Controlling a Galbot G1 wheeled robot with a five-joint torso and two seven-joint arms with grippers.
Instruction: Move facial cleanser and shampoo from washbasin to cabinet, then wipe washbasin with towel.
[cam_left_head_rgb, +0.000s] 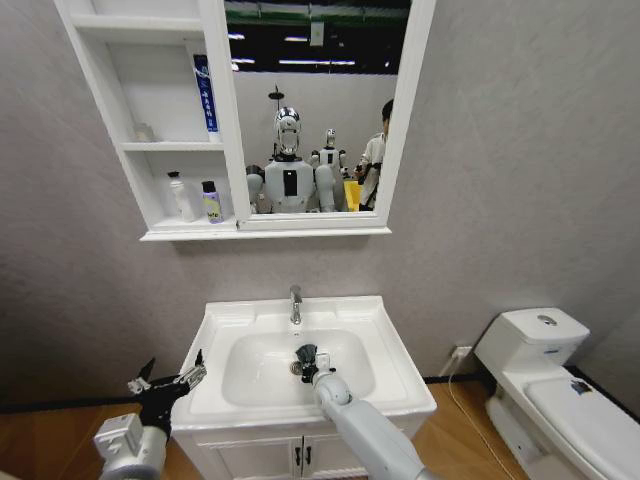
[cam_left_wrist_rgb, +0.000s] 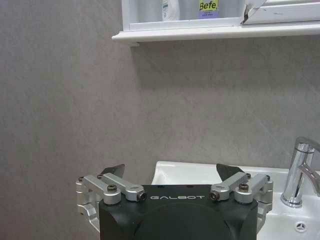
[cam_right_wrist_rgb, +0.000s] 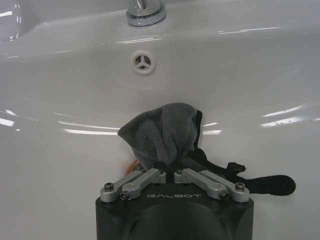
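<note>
From the head view, a white washbasin (cam_left_head_rgb: 395, 375) stands against a grey wall, with a chrome tap (cam_left_head_rgb: 295, 304) at the back edge of its oval bowl. The right gripper (cam_left_head_rgb: 306, 362) reaches down into the bowl, in front of the tap, and clenches a dark grey towel (cam_left_head_rgb: 305, 354) near the drain. The left gripper (cam_left_head_rgb: 172, 378) hangs beside the washbasin's left edge, its fingers spread wide with nothing between them. Above the washbasin hangs the cabinet (cam_left_head_rgb: 155, 215), a mirror with open shelves on its left side. On the lowest shelf stand a white bottle (cam_left_head_rgb: 180, 196) and, just beside it, a purple bottle (cam_left_head_rgb: 211, 201); a blue tube (cam_left_head_rgb: 205, 93) leans higher up against the mirror frame. A white toilet (cam_left_head_rgb: 555, 385) stands well apart from the washbasin, on its right.

From the left wrist view, the left gripper (cam_left_wrist_rgb: 170, 172) is released, its dark fingertips (cam_left_wrist_rgb: 114, 170) held far apart (nothing touches them). Beyond it lie the washbasin's corner (cam_left_wrist_rgb: 172, 172) and the tap (cam_left_wrist_rgb: 300, 172), with the cabinet's bottom ledge (cam_left_wrist_rgb: 215, 32) above.

From the right wrist view, the right gripper (cam_right_wrist_rgb: 167, 167) has its jaws drawn together on the bunched towel (cam_right_wrist_rgb: 162, 132), which rests against the washbasin's bowl wall (cam_right_wrist_rgb: 240, 80), below the overflow hole (cam_right_wrist_rgb: 142, 63) and the tap's base (cam_right_wrist_rgb: 145, 12).
</note>
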